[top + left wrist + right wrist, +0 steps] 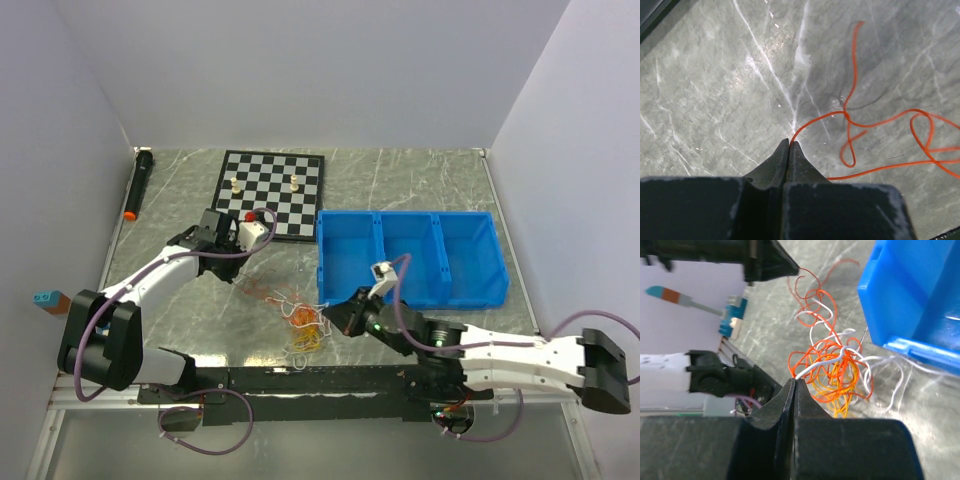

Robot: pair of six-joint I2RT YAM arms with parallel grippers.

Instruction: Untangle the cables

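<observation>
The cables (304, 326) lie as a tangle of orange, yellow, white and red cords on the marble table, near the front edge. In the right wrist view the tangle (835, 365) sits just ahead of my right gripper (794, 381), which is shut on a white cable (815, 366) running out of the knot. In the top view my right gripper (336, 316) is at the tangle's right side. My left gripper (789, 142) is shut on the end of an orange cable (850, 112) that loops over the table to its right. In the top view my left gripper (228, 255) is up and left of the tangle.
A blue three-compartment bin (410, 262) stands right of the tangle, its corner close to the cords (900, 295). A chessboard (272, 192) with a few pieces lies at the back. A black stick with an orange tip (137, 185) lies at the far left.
</observation>
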